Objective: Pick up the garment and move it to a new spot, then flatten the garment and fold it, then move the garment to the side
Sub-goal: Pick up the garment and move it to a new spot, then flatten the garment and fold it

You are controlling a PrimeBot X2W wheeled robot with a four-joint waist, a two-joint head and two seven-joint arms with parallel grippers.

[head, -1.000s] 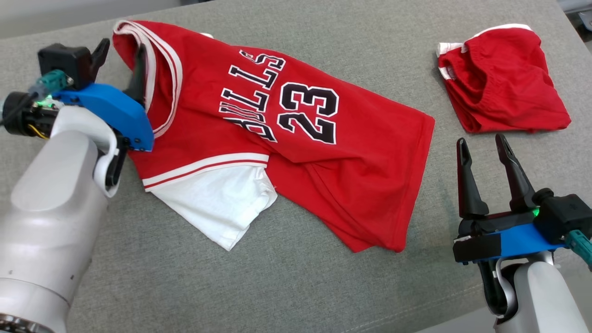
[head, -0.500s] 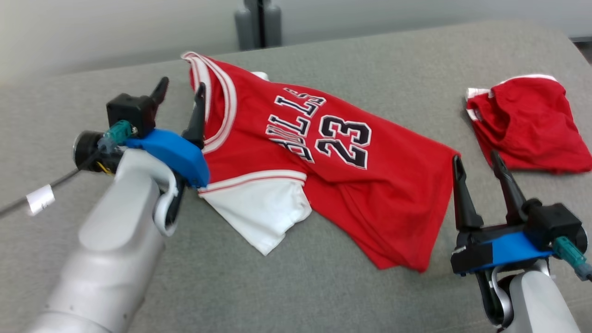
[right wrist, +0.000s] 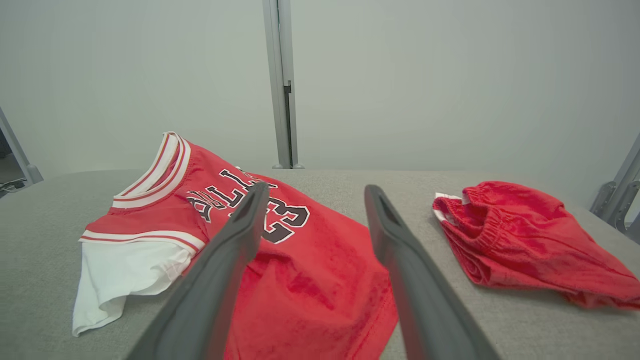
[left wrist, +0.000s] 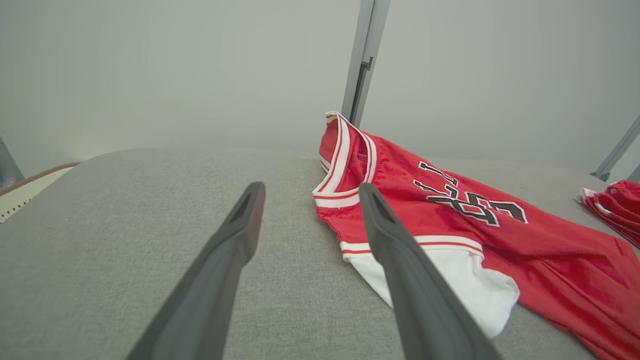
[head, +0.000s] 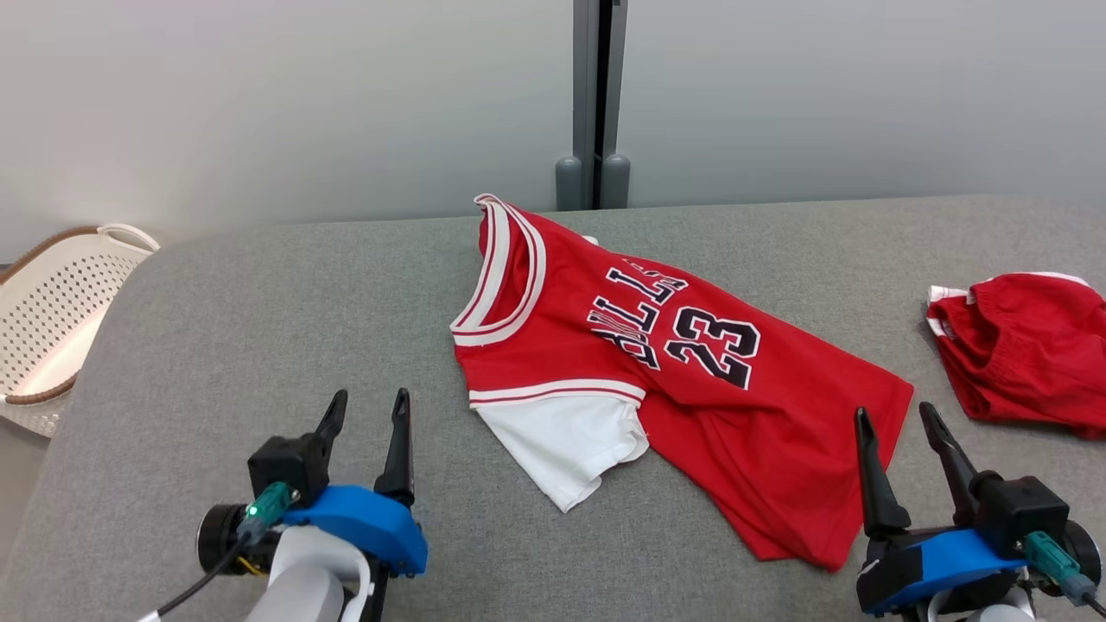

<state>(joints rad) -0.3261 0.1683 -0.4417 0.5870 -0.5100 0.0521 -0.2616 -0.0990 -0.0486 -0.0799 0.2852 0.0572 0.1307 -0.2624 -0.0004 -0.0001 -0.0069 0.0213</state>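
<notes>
Grey padded surface [head: 259, 311] is carrying red jersey [head: 691, 371] mid-frame, red shorts [head: 1028, 345] right; head view is adding white basket [head: 52, 302] far left. Hovering low, spread, empty: left gripper [head: 371, 397], right gripper [head: 893, 410].

surface: grey padded table [head: 259, 328] | centre: red jersey [head: 691, 371], number 23 up, white sleeve, rumpled | left gripper [head: 369, 399]: fingers apart, empty, apart from jersey | right gripper [head: 893, 413]: fingers apart, empty, at jersey hem | right edge: crumpled red shorts [head: 1028, 363] | left edge: white basket [head: 52, 328]
</notes>
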